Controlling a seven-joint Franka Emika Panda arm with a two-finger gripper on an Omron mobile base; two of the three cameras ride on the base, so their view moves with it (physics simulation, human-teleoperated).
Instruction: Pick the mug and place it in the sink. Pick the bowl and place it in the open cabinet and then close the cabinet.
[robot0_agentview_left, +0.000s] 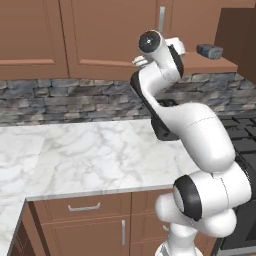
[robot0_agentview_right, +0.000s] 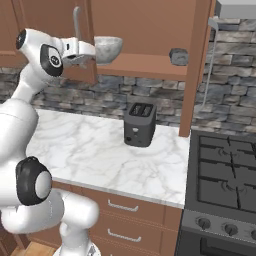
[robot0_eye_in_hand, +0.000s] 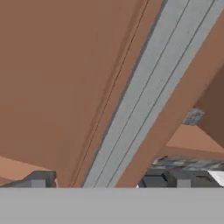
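Gripper (robot0_agentview_right: 92, 51): raised at the open cabinet (robot0_agentview_right: 150, 30), just beside the bowl (robot0_agentview_right: 108, 48); you cannot tell whether it grips the rim or how wide the jaws stand.

Bowl: large, round, grey-white speckled stone look; at the shelf's (robot0_agentview_right: 145, 66) left end, apparently resting on it, well apart from the small dark block (robot0_agentview_right: 178, 56).

Step, likely: finish the placement. Confirm the bowl sits fully on the shelf, withdraw straight out, and clear the handle (robot0_eye_in_hand: 148, 100) before you swing the door (robot0_agentview_right: 195, 70).

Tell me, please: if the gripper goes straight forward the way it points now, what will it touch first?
Most likely the cabinet door and its silver bar handle, which lie straight ahead of the gripper in the hand view. Depth is unclear, but they look close.
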